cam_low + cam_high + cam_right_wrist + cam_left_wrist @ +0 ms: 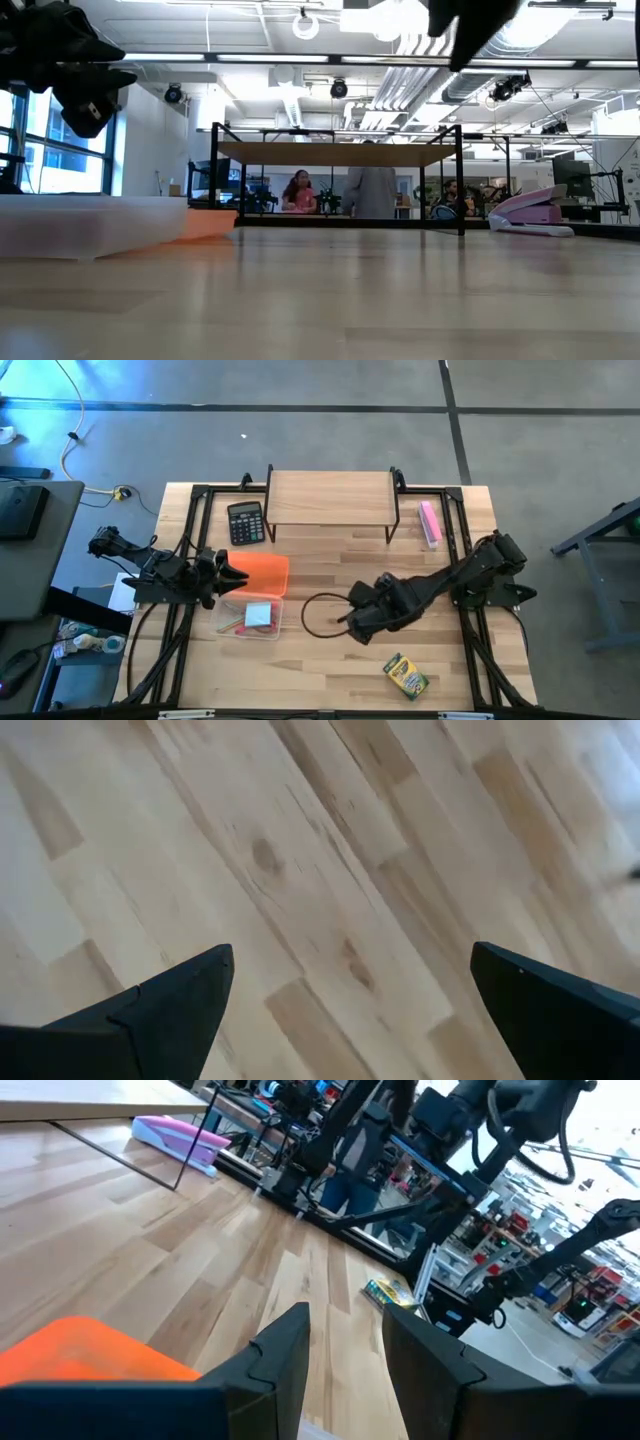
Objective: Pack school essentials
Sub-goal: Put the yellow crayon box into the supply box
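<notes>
A clear plastic box [250, 617] near the table's left holds the light blue notepad [259, 614] and some thin red items [231, 626]. It also shows in the low view [90, 225]. An orange lid [263, 571] lies just behind it. The yellow-green crayon box [405, 676] lies flat near the table's near right, and is also in the left wrist view [390, 1292]. My left gripper [236, 576] hovers open at the lid's left edge, fingers [290, 1350] a little apart, touching nothing. My right gripper [345, 624] is wide open over bare wood [350, 990] at mid-table.
A wooden riser shelf [330, 498] stands at the far edge. The black calculator [245, 522] lies to its left and the pink stapler to its right. A dark cable loop [318, 615] hangs by the right gripper. Black frame rails [190, 540] line both sides.
</notes>
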